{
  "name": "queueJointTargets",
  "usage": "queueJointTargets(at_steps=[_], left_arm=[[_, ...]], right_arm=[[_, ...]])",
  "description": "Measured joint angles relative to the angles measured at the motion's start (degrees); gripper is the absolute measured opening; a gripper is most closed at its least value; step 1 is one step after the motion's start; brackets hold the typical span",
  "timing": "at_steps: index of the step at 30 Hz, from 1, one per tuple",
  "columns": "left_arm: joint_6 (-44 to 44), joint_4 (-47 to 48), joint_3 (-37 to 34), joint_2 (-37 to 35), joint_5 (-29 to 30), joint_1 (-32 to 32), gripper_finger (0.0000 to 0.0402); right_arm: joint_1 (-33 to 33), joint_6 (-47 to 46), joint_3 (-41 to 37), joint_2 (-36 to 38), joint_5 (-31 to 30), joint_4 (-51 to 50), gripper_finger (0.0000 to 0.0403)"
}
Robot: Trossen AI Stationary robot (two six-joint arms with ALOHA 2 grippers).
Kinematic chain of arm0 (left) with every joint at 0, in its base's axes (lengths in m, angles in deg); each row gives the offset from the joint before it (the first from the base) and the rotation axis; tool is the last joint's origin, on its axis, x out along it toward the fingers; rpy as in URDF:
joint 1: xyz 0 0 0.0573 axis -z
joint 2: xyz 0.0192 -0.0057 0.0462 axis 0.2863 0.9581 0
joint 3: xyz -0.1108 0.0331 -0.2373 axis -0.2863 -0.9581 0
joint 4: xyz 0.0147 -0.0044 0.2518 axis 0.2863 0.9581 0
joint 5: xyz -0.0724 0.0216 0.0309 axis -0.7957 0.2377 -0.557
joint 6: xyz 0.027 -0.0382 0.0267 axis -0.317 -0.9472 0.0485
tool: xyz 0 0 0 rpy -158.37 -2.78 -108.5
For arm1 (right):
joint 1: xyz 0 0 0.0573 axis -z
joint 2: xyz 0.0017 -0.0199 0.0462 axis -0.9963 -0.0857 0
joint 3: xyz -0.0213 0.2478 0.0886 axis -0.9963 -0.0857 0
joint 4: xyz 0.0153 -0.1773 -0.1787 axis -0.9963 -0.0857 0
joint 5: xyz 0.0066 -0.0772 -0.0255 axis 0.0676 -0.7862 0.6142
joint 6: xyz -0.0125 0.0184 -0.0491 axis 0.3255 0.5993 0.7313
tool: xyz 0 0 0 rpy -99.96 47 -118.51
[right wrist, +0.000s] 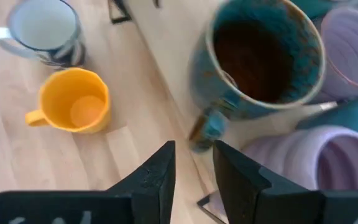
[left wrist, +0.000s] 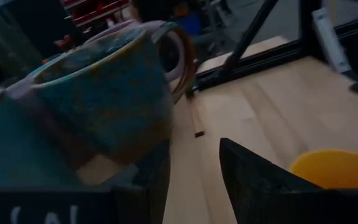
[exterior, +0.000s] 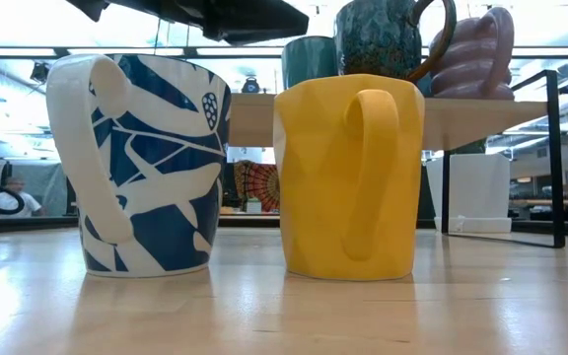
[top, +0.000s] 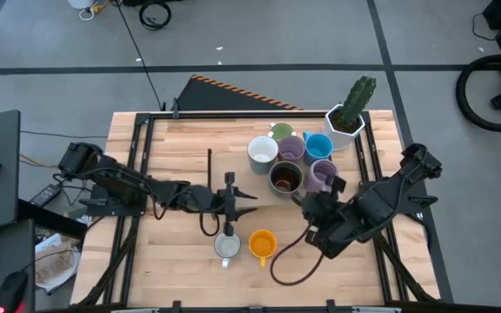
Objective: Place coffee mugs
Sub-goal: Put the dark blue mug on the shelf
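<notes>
A blue-and-white patterned mug [top: 226,247] and a yellow mug [top: 263,244] stand upright on the table near its front edge. Several more mugs, white [top: 262,152], green [top: 281,132], lavender [top: 291,148], blue [top: 318,145], dark teal-brown [top: 285,177] and a second lavender one [top: 323,174], cluster at the far middle on a raised wooden shelf [exterior: 481,118]. My left gripper [top: 249,203] hovers open above the table, left of the teal-brown mug [left wrist: 104,93]. My right gripper [right wrist: 194,165] is open, slanting down, with that mug's handle [right wrist: 207,127] just beyond its fingertips.
A white faceted pot with a cactus [top: 349,117] stands at the far right corner. Black frame bars [top: 142,156] run along the table's left, right and far sides. A dark cable [top: 294,261] loops over the table by the yellow mug.
</notes>
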Motion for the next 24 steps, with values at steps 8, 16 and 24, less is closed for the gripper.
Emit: queueJointTargets(at_steps=[8,16,24], left_arm=[[-0.64,-4.47,0.0,2.41,-0.11,-2.75,0.0146],[-1.26,-7.39,0.02,4.04,-2.57,-5.53,0.0146],[-1.25,-14.14,0.02,6.41,-4.81,-6.11,0.0146]], right_arm=[[1.38,-1.99,-9.26,4.2,0.58,0.08,0.0071],[2.67,-1.78,-10.22,3.33,0.79,1.79,0.005],[2.93,-1.5,-10.22,2.33,2.49,6.26,0.0049]])
